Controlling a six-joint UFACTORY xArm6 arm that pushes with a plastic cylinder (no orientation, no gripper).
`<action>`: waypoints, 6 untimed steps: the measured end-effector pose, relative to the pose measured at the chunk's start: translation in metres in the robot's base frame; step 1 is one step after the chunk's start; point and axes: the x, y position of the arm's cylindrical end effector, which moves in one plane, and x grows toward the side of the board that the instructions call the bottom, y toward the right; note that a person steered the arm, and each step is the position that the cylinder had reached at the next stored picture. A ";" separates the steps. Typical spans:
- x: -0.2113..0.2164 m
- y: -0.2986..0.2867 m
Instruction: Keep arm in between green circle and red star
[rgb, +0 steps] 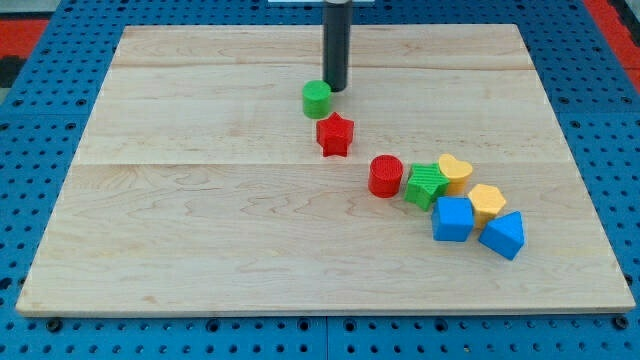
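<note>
My tip sits just beside the green circle, on its upper-right side; the rod has no claw to open or close. Red star lies just below the circle, so the gap between them is down-left of the tip. Red cylinder stands clear, further lower-right.

No words, numbers or signs are showing anywhere here. The wooden board is showing only its plain wood grain. The little coloured blocks seem to be bare too, though they are looking too small to be sure. Nothing is showing on the blue holed surface around the board either.
</note>
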 end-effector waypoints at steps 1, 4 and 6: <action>0.042 0.038; 0.063 -0.054; 0.055 0.025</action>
